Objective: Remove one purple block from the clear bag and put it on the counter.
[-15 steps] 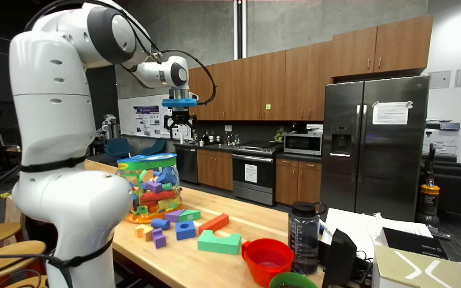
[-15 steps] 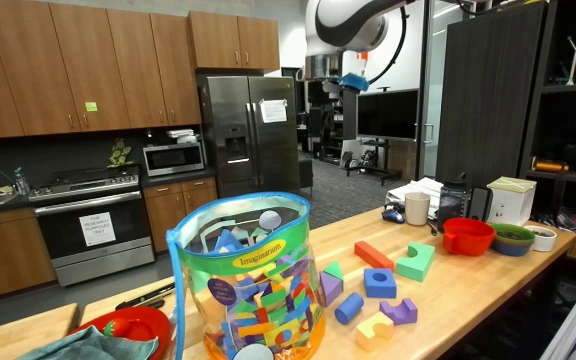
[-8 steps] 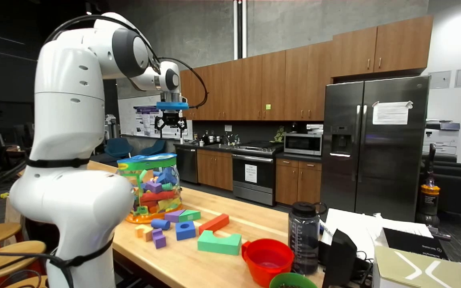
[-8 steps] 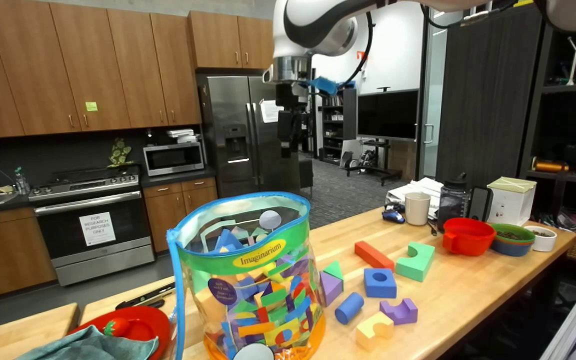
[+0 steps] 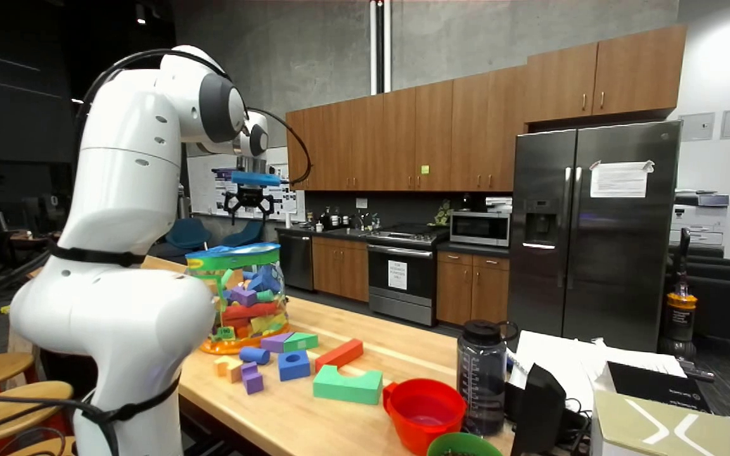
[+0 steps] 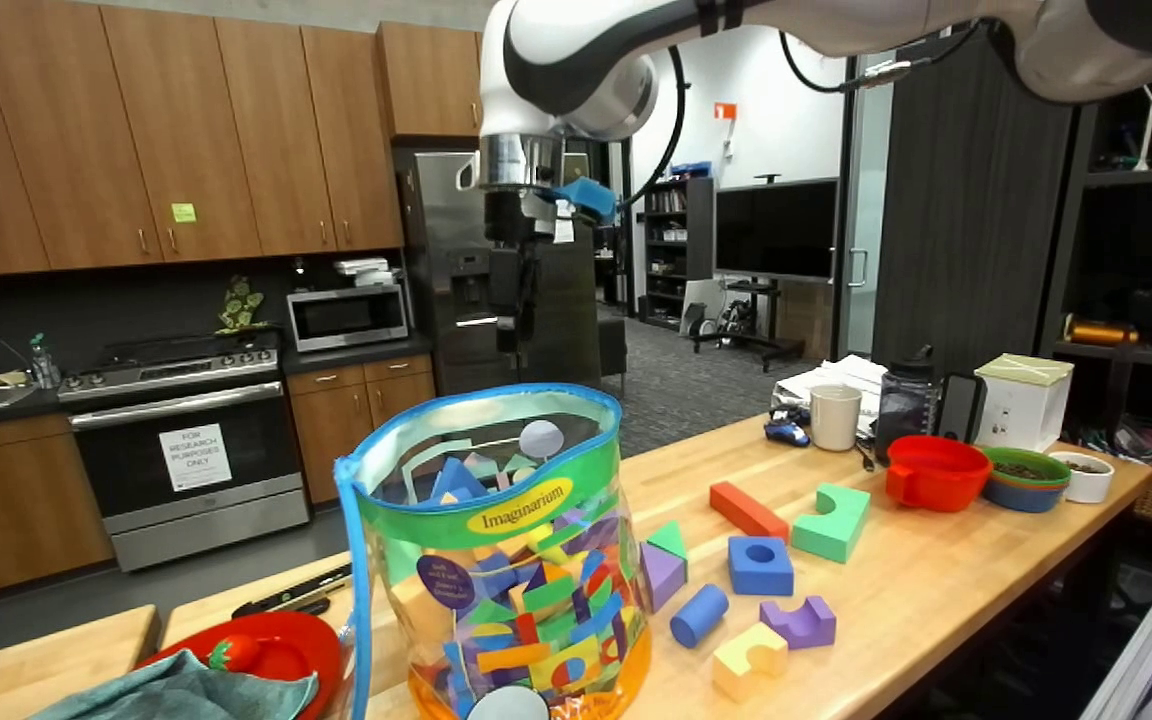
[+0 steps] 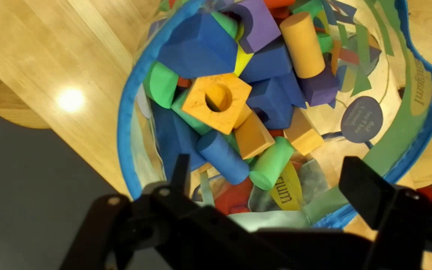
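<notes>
Gripper has just swung frame-left & lower in both exterior views, so it's now over the mouth of your clear Imaginarium bag; bag & loose blocks on the wooden counter haven't budged. For you that's prob. the tail of the approach, w/ no block picked yet. Fingers are spread wide, nothing held, at lower left & lower right of the wrist view.

Two purple candidates show inside the bag, both further up that frame than the fingertips: a purple arch block at top centre, notch toward frame left, & a darker purple block right of centre, w/ the end of an orange cylinder overlapping it in view. (Skip the loose purple arch at lower right of an exterior view; it's already out.) Midway between the fingers you'd see a green cylinder instead, so you'll likely need to shift toward frame top b4 dropping in. Watch the blue rim at lower right too: the finger there overlaps it in view & could snag.
</notes>
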Motion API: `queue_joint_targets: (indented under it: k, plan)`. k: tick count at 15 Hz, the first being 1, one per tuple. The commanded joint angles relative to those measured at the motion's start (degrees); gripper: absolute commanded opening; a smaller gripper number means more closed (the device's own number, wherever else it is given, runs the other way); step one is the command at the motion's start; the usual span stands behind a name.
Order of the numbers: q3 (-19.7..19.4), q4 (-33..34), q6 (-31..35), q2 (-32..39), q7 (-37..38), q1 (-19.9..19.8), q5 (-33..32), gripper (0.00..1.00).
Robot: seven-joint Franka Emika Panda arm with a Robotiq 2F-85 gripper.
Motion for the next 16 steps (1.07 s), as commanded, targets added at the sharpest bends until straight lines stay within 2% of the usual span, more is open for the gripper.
queue_joint_targets:
  k: [1, 6, 9, 16]
  plan:
    - [0.65, 1.75, -0.65, 1.81, -0.13, 0.53, 1.34, 1.0]
    - [0.46, -1.28, -1.48, 0.74, 1.76, 0.3, 2.6, 1.0]
    - [0.12, -5.26, 1.05, -0.29, 3.78, 0.42, 2.24, 1.0]
    - [-0.11, -9.83, 2.87, -1.19, 5.47, 0.37, 1.3, 1.0]
